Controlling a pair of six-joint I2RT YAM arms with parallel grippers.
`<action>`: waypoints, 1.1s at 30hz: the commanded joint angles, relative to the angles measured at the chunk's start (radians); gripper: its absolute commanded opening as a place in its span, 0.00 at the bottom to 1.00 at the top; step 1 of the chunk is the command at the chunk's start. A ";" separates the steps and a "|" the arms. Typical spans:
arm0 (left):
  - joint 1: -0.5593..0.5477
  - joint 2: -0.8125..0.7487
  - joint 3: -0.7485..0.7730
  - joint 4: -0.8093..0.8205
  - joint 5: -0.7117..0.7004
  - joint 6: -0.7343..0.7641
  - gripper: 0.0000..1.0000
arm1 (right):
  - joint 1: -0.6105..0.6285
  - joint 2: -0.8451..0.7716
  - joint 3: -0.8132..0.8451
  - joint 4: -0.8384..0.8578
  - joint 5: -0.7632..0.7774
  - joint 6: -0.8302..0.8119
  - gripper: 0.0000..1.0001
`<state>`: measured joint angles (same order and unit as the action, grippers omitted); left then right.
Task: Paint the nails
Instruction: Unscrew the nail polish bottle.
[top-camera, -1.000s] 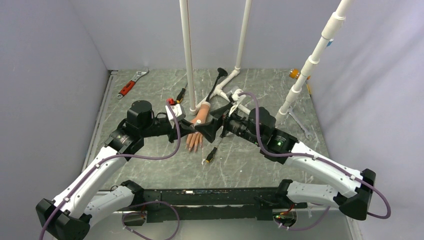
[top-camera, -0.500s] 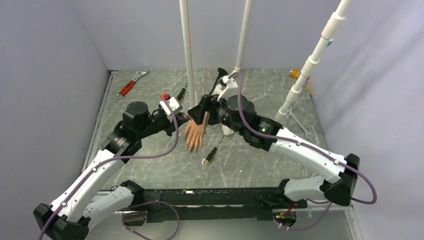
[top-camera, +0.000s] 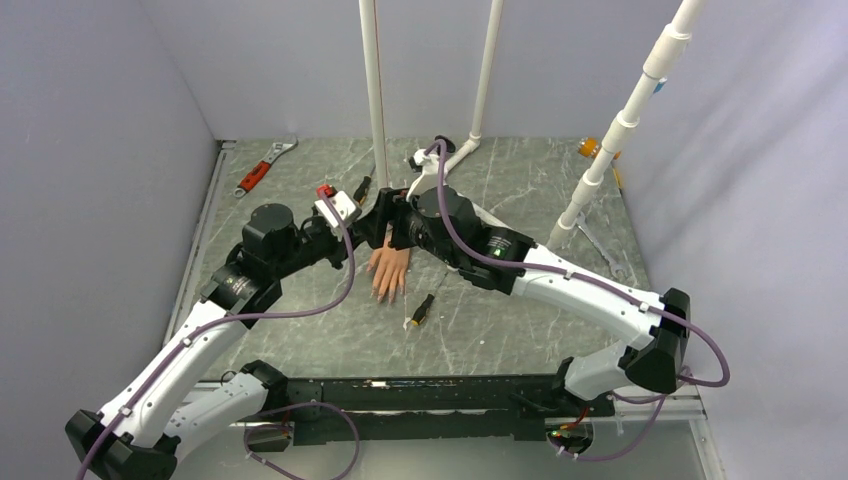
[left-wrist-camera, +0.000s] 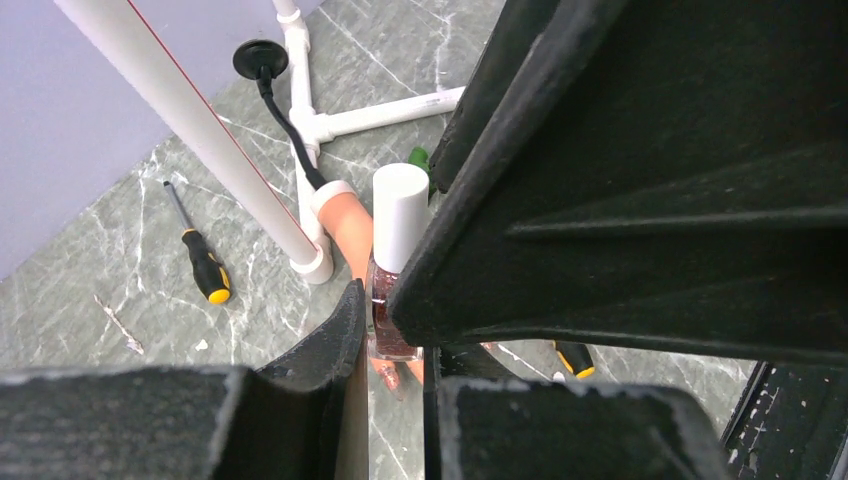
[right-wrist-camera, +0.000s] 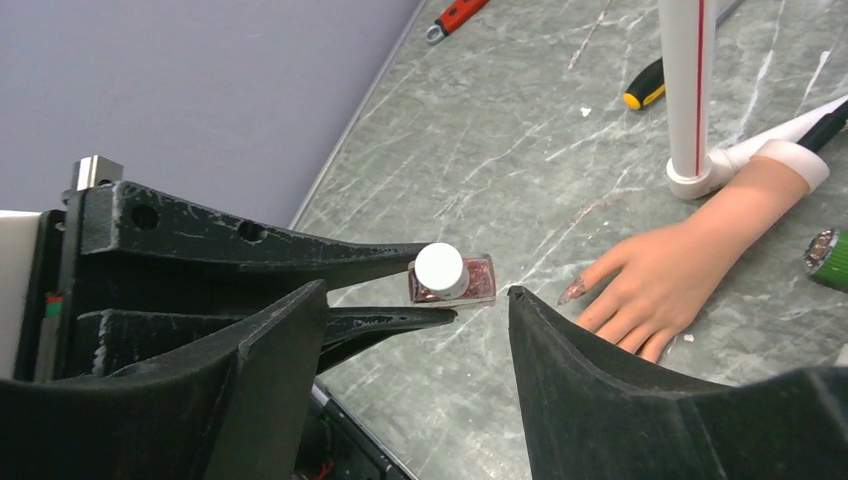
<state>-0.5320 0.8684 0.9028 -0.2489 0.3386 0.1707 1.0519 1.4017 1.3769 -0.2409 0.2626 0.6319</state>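
Note:
The peach mannequin hand (top-camera: 390, 270) lies palm down mid-table, fingers toward the arms; it also shows in the right wrist view (right-wrist-camera: 690, 265). One nail (right-wrist-camera: 572, 291) looks reddish and glittery; the other nails are too small to judge. My left gripper (top-camera: 370, 232) (left-wrist-camera: 385, 300) is shut on a small bottle of dark red nail polish (left-wrist-camera: 393, 300) with a white cap (right-wrist-camera: 441, 268), held upright above the table beside the hand. My right gripper (top-camera: 388, 222) (right-wrist-camera: 418, 290) is open, its fingers on either side of the cap, not touching it.
White PVC poles (top-camera: 375, 110) stand behind the hand, one base close to its wrist (right-wrist-camera: 695, 180). A black-and-yellow screwdriver (top-camera: 423, 310) lies just right of the fingers, another (top-camera: 361, 187) behind. A red wrench (top-camera: 262, 170) lies far left. A green-tipped thing (right-wrist-camera: 828, 255) lies by the wrist.
My right arm has swung left across the hand until its open fingers reach the left gripper. The left gripper, still holding the bottle, has shifted slightly left and back.

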 joint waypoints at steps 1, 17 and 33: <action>-0.002 -0.025 -0.005 0.052 -0.006 -0.012 0.00 | 0.018 0.015 0.053 -0.004 0.057 -0.015 0.67; -0.002 -0.028 -0.005 0.052 0.016 -0.009 0.00 | 0.042 0.068 0.085 -0.008 0.162 -0.079 0.50; -0.003 -0.025 -0.004 0.047 0.031 -0.003 0.00 | 0.043 0.080 0.096 0.015 0.194 -0.111 0.49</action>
<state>-0.5320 0.8589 0.8959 -0.2504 0.3439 0.1707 1.0885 1.4780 1.4258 -0.2615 0.4286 0.5430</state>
